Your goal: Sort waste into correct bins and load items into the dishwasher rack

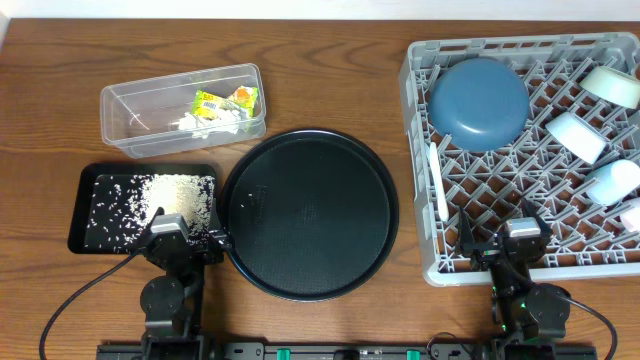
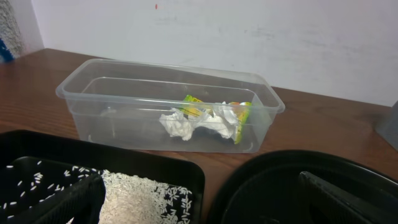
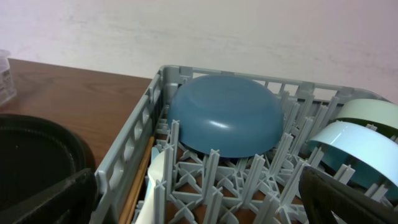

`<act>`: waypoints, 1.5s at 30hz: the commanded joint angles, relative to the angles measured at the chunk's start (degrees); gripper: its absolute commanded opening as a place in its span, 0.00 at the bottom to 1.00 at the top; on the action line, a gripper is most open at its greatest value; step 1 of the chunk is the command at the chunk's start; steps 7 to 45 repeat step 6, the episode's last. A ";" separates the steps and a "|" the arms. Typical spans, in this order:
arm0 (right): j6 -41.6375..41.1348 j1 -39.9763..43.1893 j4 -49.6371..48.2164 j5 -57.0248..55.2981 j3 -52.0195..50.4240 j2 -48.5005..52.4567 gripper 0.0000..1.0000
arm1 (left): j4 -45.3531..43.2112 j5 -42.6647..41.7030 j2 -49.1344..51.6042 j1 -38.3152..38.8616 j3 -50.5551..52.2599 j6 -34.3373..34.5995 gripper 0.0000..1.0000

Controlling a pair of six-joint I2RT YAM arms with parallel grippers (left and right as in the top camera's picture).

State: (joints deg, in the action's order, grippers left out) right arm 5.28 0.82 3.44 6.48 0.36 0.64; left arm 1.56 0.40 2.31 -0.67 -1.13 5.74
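Note:
The clear tub (image 1: 140, 110) holds yellow-green wrappers (image 1: 225, 98) and a white tissue (image 2: 186, 121). The shallow black tray (image 1: 85, 240) holds rice grains (image 1: 175, 193). The grey rack (image 1: 500, 45) holds the dark-blue bowl (image 1: 478, 102) upside down, several pale cups (image 1: 575, 135), a white spoon (image 1: 437, 185) and chopsticks (image 3: 138, 183) along its left wall. My left gripper (image 1: 185, 237) is open and empty, well above the black tray's near right corner. My right gripper (image 1: 507, 247) is open and empty over the rack's front edge.
A large round black tray (image 1: 310, 212) lies between the black tray and the rack and holds nothing. Bare wooden table lies behind it and left of the tub.

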 commanded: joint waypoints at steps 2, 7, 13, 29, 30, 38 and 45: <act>0.76 -0.35 0.24 0.39 -0.04 -0.35 0.99 | 2.64 1.16 0.17 -0.24 0.81 -0.76 0.98; 0.76 -0.35 0.24 0.42 -0.04 -0.35 0.99 | 2.67 1.16 0.17 -0.24 0.81 -0.76 0.98; 0.76 -0.35 0.24 0.42 -0.04 -0.35 0.99 | 2.67 1.16 0.17 -0.24 0.81 -0.76 0.98; 0.76 -0.35 0.24 0.42 -0.04 -0.35 0.99 | 2.67 1.16 0.17 -0.24 0.81 -0.76 0.98; 0.76 -0.35 0.24 0.42 -0.04 -0.35 0.99 | 2.67 1.16 0.17 -0.24 0.81 -0.76 0.98; 0.76 -0.35 0.24 0.42 -0.04 -0.35 0.99 | 2.67 1.16 0.17 -0.24 0.81 -0.76 0.98; 0.76 -0.35 0.24 0.42 -0.04 -0.35 0.99 | 2.67 1.16 0.17 -0.24 0.81 -0.76 0.98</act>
